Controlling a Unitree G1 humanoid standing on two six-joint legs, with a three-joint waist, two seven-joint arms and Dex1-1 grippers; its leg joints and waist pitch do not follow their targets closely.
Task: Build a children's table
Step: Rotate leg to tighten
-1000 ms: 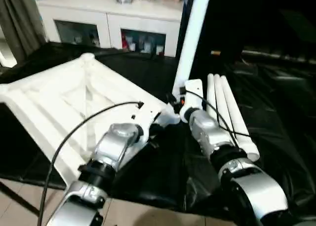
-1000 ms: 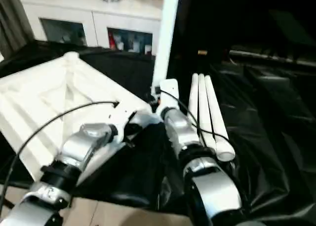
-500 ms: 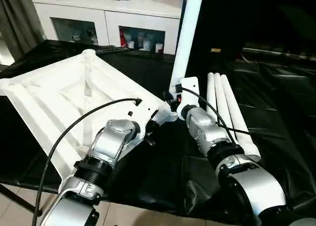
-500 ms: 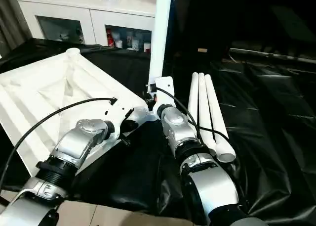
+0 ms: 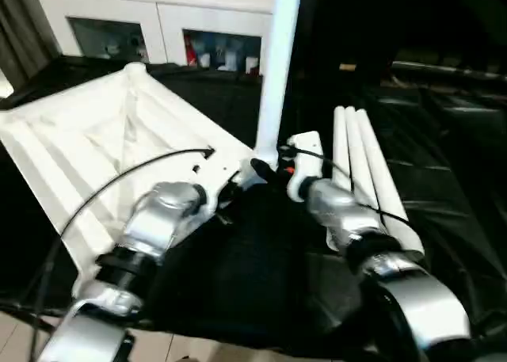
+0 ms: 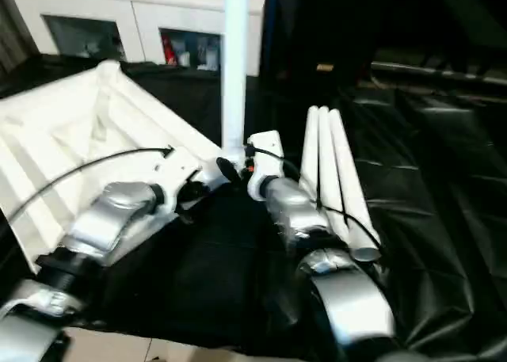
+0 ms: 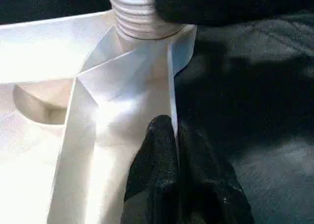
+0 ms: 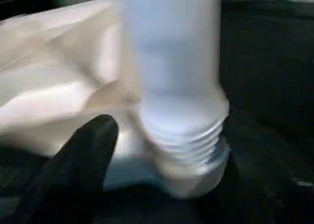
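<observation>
Head views: the tabletop [image 5: 103,140] lies upside down on black sheeting [image 5: 444,196], one leg [image 5: 273,77] standing upright in its near corner socket; three spare legs [image 5: 372,180] lie side by side beside the right arm. Left wrist view: the left gripper [image 7: 176,136], fingers pressed together, pinches the tabletop's edge rib. Right wrist view: the right gripper's finger [image 8: 81,160] stands apart from the leg's threaded base; jaws spread, holding nothing.

A leg [image 5: 277,69] stands upright in the tabletop's [image 5: 87,140] near corner; three legs [image 5: 371,176] lie right of it, a cabinet [image 5: 150,33] behind.
</observation>
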